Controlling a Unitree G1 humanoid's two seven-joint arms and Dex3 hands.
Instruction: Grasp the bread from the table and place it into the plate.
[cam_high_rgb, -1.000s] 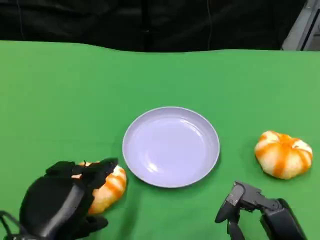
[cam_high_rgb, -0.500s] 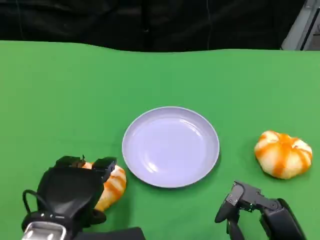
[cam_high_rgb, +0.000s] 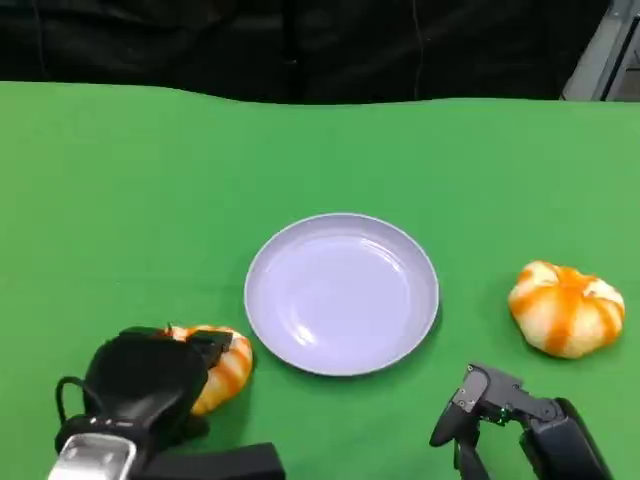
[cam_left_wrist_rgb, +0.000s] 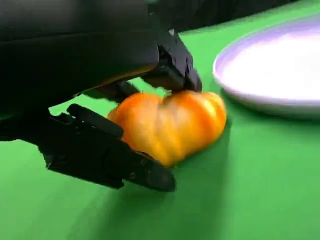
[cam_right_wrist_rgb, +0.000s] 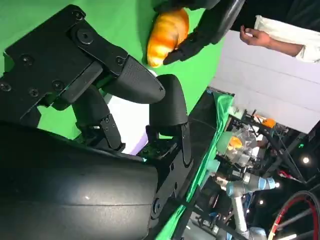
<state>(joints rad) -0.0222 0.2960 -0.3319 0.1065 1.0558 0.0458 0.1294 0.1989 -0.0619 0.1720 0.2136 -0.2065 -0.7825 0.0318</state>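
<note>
A round orange-striped bread (cam_high_rgb: 227, 363) lies on the green table just left of the empty lilac plate (cam_high_rgb: 342, 293). My left hand (cam_high_rgb: 145, 385) covers its near side. In the left wrist view the fingers (cam_left_wrist_rgb: 172, 67) press on top of the bread (cam_left_wrist_rgb: 170, 125) and the thumb (cam_left_wrist_rgb: 110, 162) lies along its underside, so the hand is around it but does not yet grip it, with the plate (cam_left_wrist_rgb: 270, 70) close beyond. My right hand (cam_high_rgb: 495, 405) rests at the lower right with its fingers (cam_right_wrist_rgb: 142, 92) loosely bent, holding nothing.
A second orange-striped bread (cam_high_rgb: 565, 308) sits on the table to the right of the plate, beyond my right hand. The green cloth ends at a dark backdrop. A person's hand (cam_right_wrist_rgb: 252, 36) shows beside the table in the right wrist view.
My left hand has lowered around the left bread, and its silver forearm has come into the picture. The bread, the plate and my right hand have stayed in place.
</note>
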